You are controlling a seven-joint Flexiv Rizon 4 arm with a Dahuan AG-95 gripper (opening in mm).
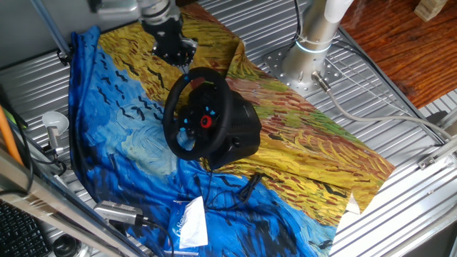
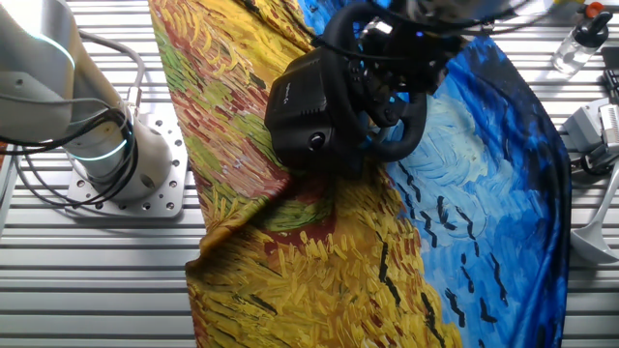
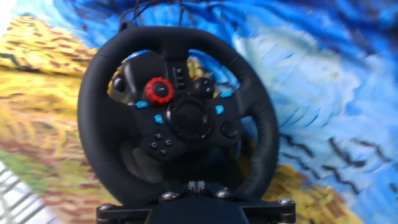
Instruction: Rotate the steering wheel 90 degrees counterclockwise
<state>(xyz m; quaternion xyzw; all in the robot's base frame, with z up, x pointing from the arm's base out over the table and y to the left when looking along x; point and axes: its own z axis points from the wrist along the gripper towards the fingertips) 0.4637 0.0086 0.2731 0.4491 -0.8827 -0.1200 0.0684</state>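
The steering wheel is black and round, with a red button and small blue lights, and it stands on a bulky black base on the painted cloth. It fills the hand view, its red button up and left of the hub. In the other fixed view I see the base from behind. My gripper hangs just over the rim's top far edge. In the hand view its fingertips sit pressed together at the near rim, with no gap and nothing between them.
A blue and yellow painted cloth covers the table. The arm's silver base stands at the back. The wheel's cable and a white packet lie in front. A small bottle and grey devices are beside the cloth.
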